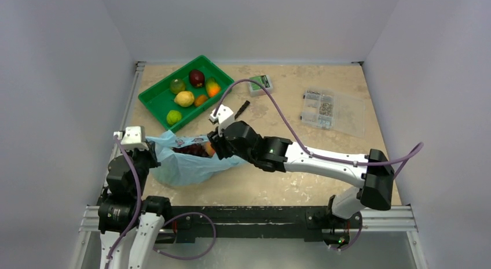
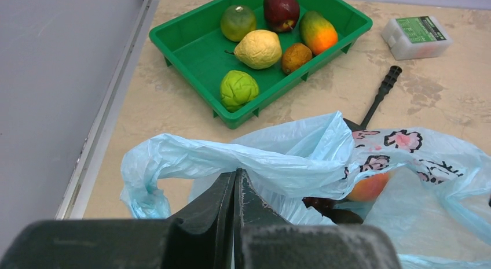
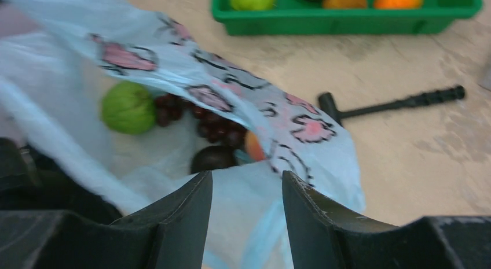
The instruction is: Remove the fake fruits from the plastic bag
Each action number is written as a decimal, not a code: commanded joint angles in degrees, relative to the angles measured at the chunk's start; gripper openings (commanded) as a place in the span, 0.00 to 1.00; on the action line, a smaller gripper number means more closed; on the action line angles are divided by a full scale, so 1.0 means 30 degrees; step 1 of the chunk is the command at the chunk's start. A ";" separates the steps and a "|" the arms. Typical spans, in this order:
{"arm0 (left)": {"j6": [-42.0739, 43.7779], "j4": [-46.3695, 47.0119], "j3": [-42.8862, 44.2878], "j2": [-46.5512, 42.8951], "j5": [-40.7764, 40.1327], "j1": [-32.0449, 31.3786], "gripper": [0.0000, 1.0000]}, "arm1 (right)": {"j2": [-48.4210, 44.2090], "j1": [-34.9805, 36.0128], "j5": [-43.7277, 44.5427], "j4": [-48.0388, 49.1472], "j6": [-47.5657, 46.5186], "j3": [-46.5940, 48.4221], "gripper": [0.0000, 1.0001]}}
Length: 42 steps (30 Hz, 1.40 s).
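The light-blue plastic bag (image 1: 179,165) lies at the near left of the table, its mouth facing the right arm. My left gripper (image 2: 236,173) is shut on the plastic bag's (image 2: 278,153) upper edge. My right gripper (image 3: 247,179) is open just over the bag's mouth, with only bag film showing below the gap. Inside the bag I see a green round fruit (image 3: 128,107), a dark grape bunch (image 3: 214,124) and a pink-orange peach (image 3: 253,146). The peach (image 2: 370,187) also shows through the film in the left wrist view.
A green tray (image 1: 155,101) behind the bag holds several fruits, among them a lemon (image 2: 259,48). A black tool (image 1: 242,109) lies between tray and bag. A small white box (image 1: 261,84) sits at the back middle and a clear parts organizer (image 1: 331,110) at the far right.
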 commanded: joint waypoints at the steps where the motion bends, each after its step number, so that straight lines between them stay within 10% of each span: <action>1: -0.0310 0.1085 0.0244 -0.0236 0.0820 -0.0052 0.00 | -0.0332 0.1175 -0.3478 0.0407 -0.0266 0.1936 0.46; 17: -0.0069 0.1521 0.0244 -0.2676 0.0421 -0.0078 0.00 | 0.6704 0.0160 -0.4303 0.4402 -0.1303 0.3755 0.11; 42: 0.0122 0.1279 0.0376 -0.3387 0.0636 -0.0065 0.00 | 0.9451 -0.0002 0.2184 0.4004 -0.3908 0.3362 0.57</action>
